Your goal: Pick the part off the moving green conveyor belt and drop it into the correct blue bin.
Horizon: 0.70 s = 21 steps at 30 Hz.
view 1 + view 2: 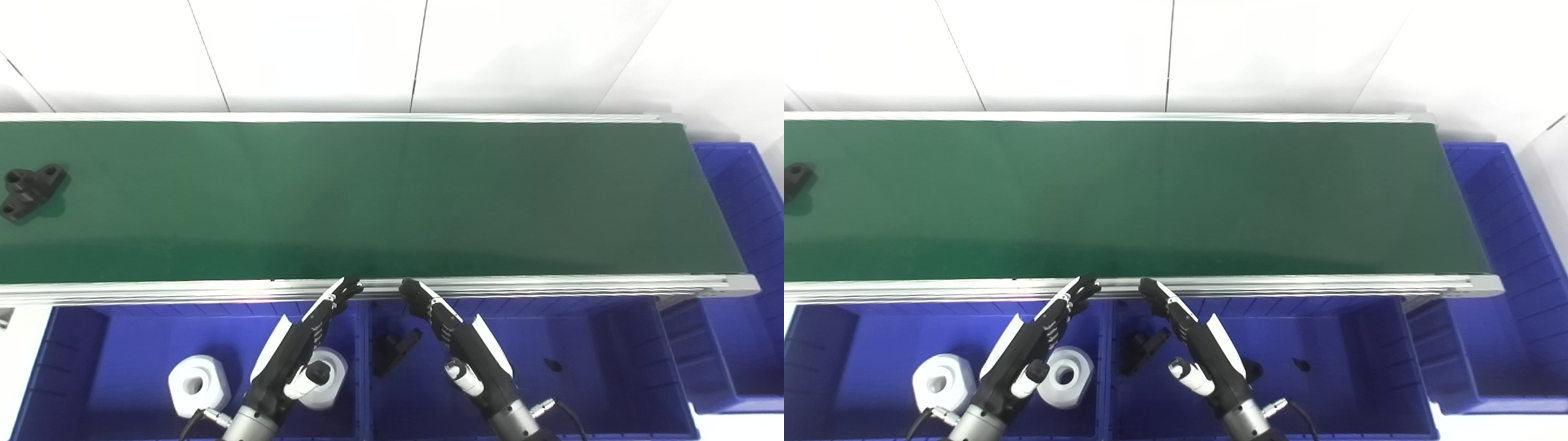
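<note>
- In the left eye view, the long green conveyor belt looked smooth and a little shiny, with thin silver metal rails along its edges.
- A black part lay on the belt at the far left. It looked like hard plastic, with round holes in its arms.
- The left hand was black and white, with its fingers straight and spread, holding nothing. Its fingertips reached up to the near rail.
- The right hand looked the same, loose and holding nothing, with its fingertips by the near rail too.
- The left blue bin was plastic with ribbed walls. Two white blocks sat in it, each chunky with a round hole: one white block in the open and a second white block partly behind the left hand.
- The middle blue bin held a black angled part near its left wall and a small black bit further right.
- A third blue bin stood past the right end of the belt.
- In the right eye view, only a corner of the black part showed at the left edge of the belt.
- Both hands were flat and loose, side by side, apart from each other.
- The two white blocks were clearer here, with the left hand over the edge of the second one.
</note>
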Available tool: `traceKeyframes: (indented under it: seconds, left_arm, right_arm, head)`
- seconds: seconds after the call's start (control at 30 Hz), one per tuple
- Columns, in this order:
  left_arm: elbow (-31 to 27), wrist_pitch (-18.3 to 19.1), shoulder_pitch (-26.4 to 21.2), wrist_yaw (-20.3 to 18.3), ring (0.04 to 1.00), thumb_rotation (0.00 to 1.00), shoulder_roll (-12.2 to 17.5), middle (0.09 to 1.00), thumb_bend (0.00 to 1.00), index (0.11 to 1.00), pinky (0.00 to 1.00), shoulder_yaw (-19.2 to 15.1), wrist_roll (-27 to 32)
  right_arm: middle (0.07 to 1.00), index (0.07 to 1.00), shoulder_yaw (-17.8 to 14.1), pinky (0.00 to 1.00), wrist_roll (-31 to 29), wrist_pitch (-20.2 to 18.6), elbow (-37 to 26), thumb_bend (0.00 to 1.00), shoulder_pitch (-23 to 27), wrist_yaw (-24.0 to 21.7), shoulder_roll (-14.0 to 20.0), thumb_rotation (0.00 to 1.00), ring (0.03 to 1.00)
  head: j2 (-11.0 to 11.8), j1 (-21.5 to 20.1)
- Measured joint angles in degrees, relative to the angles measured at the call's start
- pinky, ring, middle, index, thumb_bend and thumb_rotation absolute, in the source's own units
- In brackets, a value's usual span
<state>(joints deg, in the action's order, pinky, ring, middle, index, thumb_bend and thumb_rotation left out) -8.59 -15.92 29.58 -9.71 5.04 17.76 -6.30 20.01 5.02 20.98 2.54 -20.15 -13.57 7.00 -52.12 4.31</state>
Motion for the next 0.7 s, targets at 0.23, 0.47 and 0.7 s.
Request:
traceKeyframes:
  seconds: [0.23,0.47,0.7]
  left_arm:
    - [0.05,-0.01,-0.01,0.01,0.959,1.00,0.01,0.925,0.99,0.937,0.95,0.00,-0.05]
    - [0.19,0.00,-0.01,0.01,0.962,1.00,0.01,0.926,1.00,0.936,0.95,0.00,-0.05]
    - [0.18,0.00,-0.01,0.00,0.960,1.00,0.01,0.930,1.00,0.937,0.95,0.01,-0.03]
  right_arm:
    - [0.914,0.931,0.00,0.90,0.05,0.00,0.00,0.91,0.00,0.01,0.01,0.99,0.920]
    - [0.912,0.928,0.00,0.90,0.05,0.00,0.00,0.91,0.00,0.01,0.01,0.99,0.918]
    - [0.915,0.929,0.01,0.91,0.05,0.00,0.00,0.92,-0.01,0.01,0.01,0.99,0.924]
  head:
    - [0.09,0.09]
    - [0.00,-0.09]
    - [0.00,-0.09]
